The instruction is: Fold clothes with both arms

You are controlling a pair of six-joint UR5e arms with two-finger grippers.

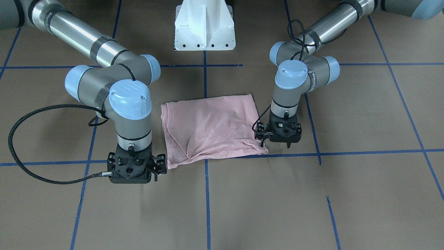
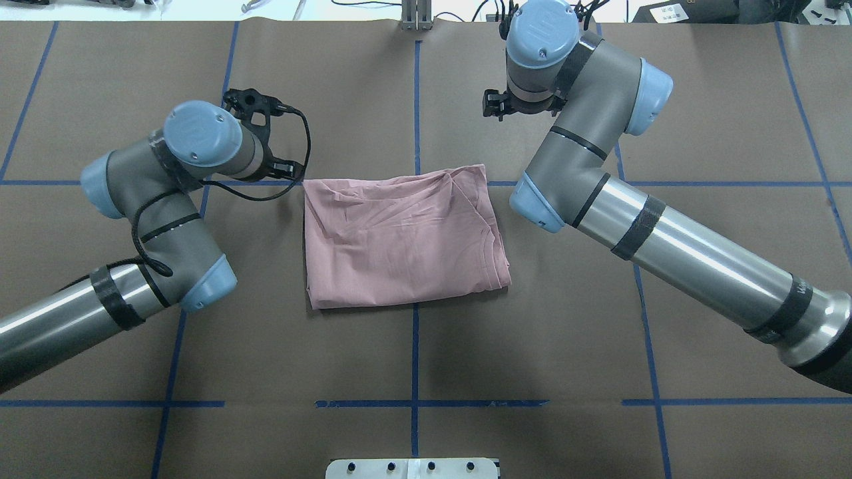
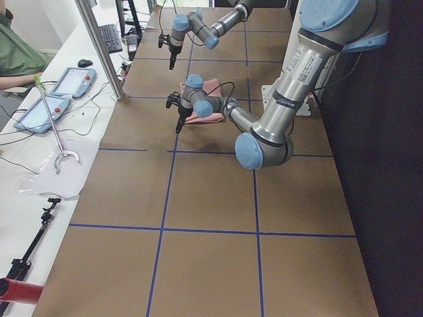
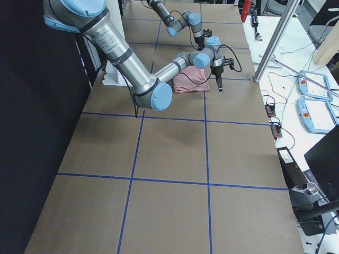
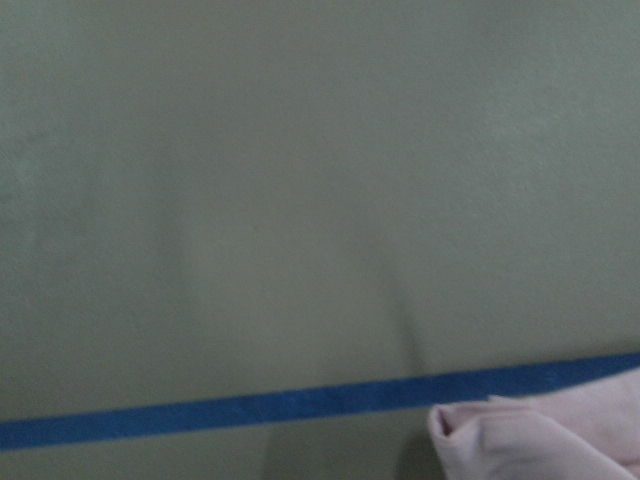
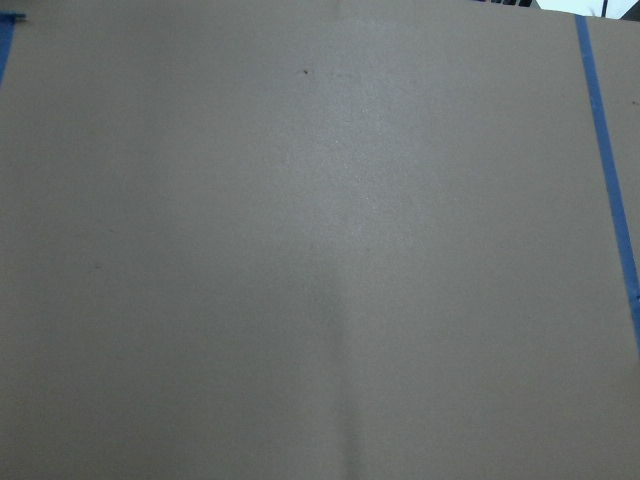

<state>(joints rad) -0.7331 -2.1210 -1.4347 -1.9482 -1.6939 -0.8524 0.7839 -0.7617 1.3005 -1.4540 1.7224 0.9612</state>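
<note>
The pale pink T-shirt (image 1: 211,128) (image 2: 399,239) lies folded into a rough rectangle on the brown table, plain side up, with creases near its far edge. My left gripper (image 1: 275,144) (image 2: 266,143) hangs low beside the shirt's far left corner, its two prongs apart and nothing between them. The left wrist view shows that shirt corner (image 5: 540,440) just past a blue tape line (image 5: 300,405). My right gripper (image 1: 133,178) (image 2: 496,106) hovers higher off the far right corner. Its fingers show at the sides of its body, and they are open. The right wrist view holds only bare table.
The white pedestal (image 1: 204,27) (image 2: 413,469) stands at the robot's side of the table. Blue tape lines (image 2: 416,359) grid the brown surface. An operators' desk with tablets (image 3: 69,82) and cables runs along the far edge, and a person's green sleeve (image 3: 13,59) shows there.
</note>
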